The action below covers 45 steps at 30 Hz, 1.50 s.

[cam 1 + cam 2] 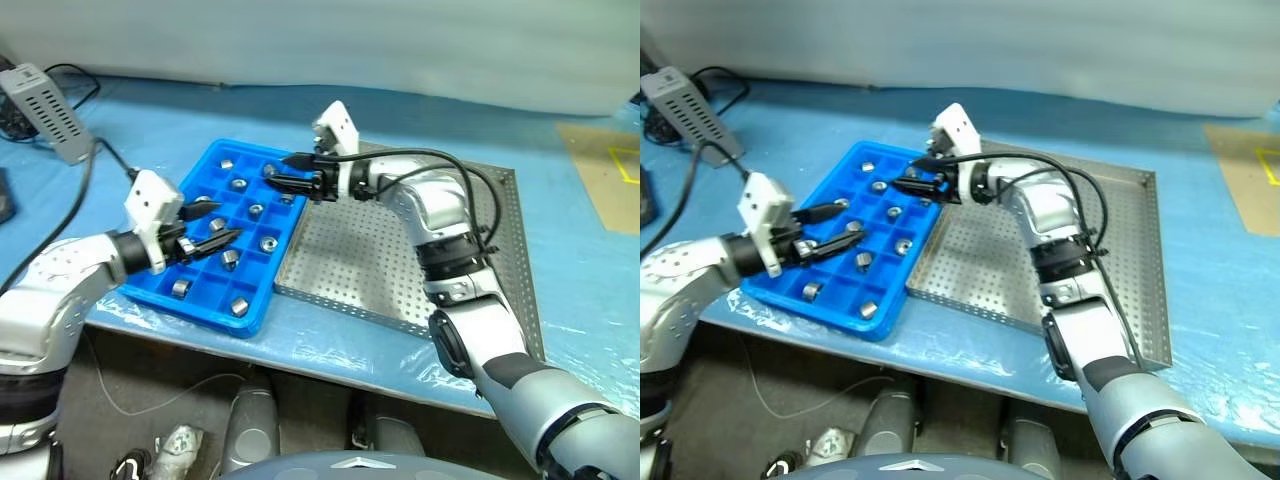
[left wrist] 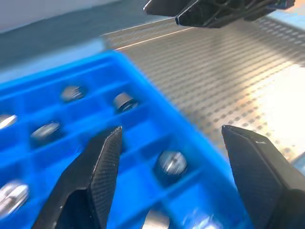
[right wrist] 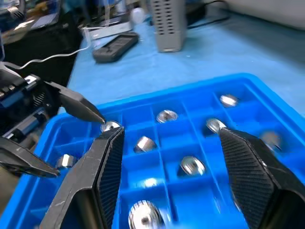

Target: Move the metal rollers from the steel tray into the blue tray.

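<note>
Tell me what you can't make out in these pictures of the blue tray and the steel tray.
- Blue tray: some compartments in the head views sit under the left gripper and right gripper, so the rollers can't be counted exactly.
- Steel tray: its near right part is covered by the right arm; any roller there is hidden.
- Left wrist view: rollers blurred.

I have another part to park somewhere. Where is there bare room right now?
The steel tray has bare perforated floor between the blue tray and its far rim. The blue tray is crowded: metal rollers fill many compartments, with the left gripper and right gripper over it.
</note>
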Each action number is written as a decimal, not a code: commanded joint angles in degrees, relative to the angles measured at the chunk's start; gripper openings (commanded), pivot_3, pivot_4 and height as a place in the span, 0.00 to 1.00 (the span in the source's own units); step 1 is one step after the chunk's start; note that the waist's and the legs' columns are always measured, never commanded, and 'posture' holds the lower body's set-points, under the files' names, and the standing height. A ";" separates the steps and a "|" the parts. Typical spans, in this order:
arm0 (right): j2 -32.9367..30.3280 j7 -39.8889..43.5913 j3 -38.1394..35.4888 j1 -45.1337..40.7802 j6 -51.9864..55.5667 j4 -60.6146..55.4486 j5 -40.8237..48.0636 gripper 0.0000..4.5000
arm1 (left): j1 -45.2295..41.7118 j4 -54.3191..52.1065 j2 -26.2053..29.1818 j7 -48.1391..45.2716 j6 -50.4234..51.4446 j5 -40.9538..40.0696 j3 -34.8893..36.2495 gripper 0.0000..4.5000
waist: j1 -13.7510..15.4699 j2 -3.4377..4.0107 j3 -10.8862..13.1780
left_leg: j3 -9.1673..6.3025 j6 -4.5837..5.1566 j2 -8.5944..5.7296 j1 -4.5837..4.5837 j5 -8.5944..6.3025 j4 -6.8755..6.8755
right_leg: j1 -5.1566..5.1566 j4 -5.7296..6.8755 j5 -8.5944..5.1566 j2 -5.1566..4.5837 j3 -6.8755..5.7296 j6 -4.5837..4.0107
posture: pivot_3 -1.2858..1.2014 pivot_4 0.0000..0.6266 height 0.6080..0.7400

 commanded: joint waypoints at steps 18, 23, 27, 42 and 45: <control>-2.08 -32.94 -17.36 26.04 -2.82 -18.99 -2.35 0.73 | -23.16 34.82 -20.22 -7.25 -20.05 14.47 -12.62 0.79 | -7.60 0.04 -0.01 | 0.30 0.27 0.02 0.35 -0.14 0.52 | 0.20 0.34 -0.12 -0.04 0.25 -0.26 | 0.39 0.24 1.00; -1.42 -36.45 -16.68 25.06 -5.95 -15.13 -2.90 0.73 | -22.76 33.37 -20.70 -6.86 -19.86 14.88 -12.48 0.79 | -7.41 0.04 -0.01 | 0.34 0.56 0.02 0.38 -0.32 0.83 | 0.38 0.36 -0.11 -0.10 0.25 -0.25 | 0.40 0.24 1.00; -2.51 -36.56 -16.31 23.02 -8.15 -12.06 -2.67 0.73 | -22.82 31.85 -21.99 -4.48 -19.34 14.72 -11.75 0.79 | -7.25 0.04 0.00 | 0.35 0.61 0.00 0.35 -0.35 0.87 | 0.40 0.34 -0.11 -0.14 0.25 -0.25 | 0.42 0.24 1.00; -2.07 -34.86 -12.27 17.67 -13.48 -4.94 -2.49 0.73 | -18.45 23.10 -20.91 -0.65 -14.89 13.87 -9.58 0.79 | -6.26 0.07 0.01 | 0.34 0.63 0.02 0.35 -0.37 0.80 | 0.39 0.28 -0.11 -0.14 0.22 -0.25 | 0.47 0.24 1.00; -1.96 -34.43 -11.46 17.43 -13.81 -4.35 -2.53 0.73 | -17.58 21.69 -20.89 -0.09 -14.14 13.75 -9.47 0.79 | -5.83 0.08 0.02 | 0.35 0.63 0.02 0.35 -0.37 0.77 | 0.39 0.24 -0.11 -0.14 0.22 -0.25 | 0.47 0.24 1.00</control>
